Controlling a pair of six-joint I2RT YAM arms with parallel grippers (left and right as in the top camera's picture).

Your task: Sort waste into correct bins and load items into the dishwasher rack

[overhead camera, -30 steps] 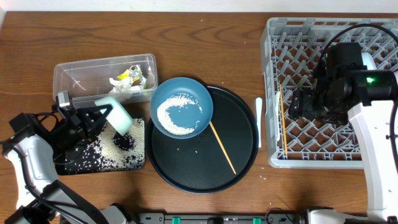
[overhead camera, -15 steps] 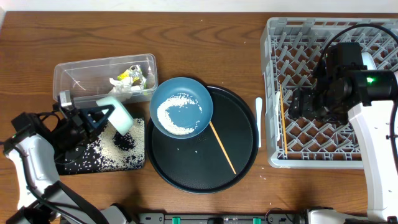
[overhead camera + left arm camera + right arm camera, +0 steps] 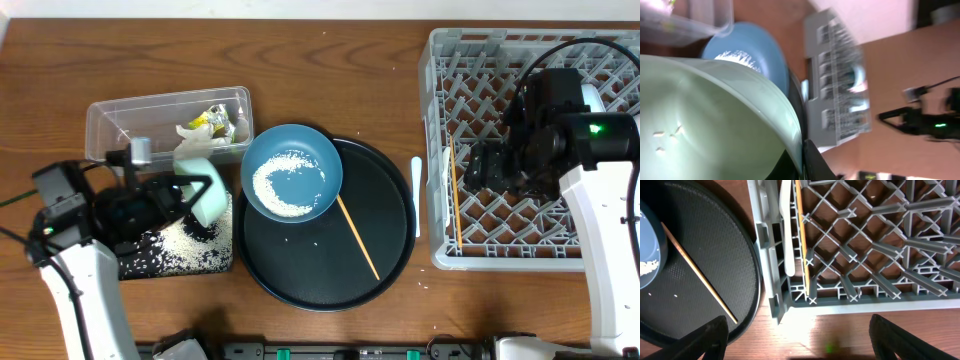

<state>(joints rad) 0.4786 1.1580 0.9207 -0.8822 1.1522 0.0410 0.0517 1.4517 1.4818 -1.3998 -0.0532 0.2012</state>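
My left gripper [image 3: 187, 196] is shut on the rim of the pale green bowl [image 3: 210, 198], which hangs tipped on its side over the flat black tray [image 3: 150, 262]. In the left wrist view the bowl [image 3: 715, 115] fills the lower left of the frame, a few grains stuck inside, with my gripper [image 3: 802, 161] pinching its edge. White rice covers the flat tray [image 3: 185, 245]. The blue bowl [image 3: 292, 172] holds more rice. My right gripper [image 3: 478, 168] hovers open above the dishwasher rack [image 3: 530, 60]; in its wrist view the gripper [image 3: 805, 345] is empty. One chopstick [image 3: 802, 245] lies in the rack.
The clear tub [image 3: 120, 112] behind the flat tray holds crumpled napkins and a yellow-green wrapper [image 3: 212, 120]. The blue bowl and a second chopstick [image 3: 357, 237] rest on a large round black tray [image 3: 390, 250]. A white spoon [image 3: 417, 195] lies beside the rack's left wall.
My left arm has swung right with the pale green bowl, which now sits a little further right over the flat black tray. The right arm has not moved.
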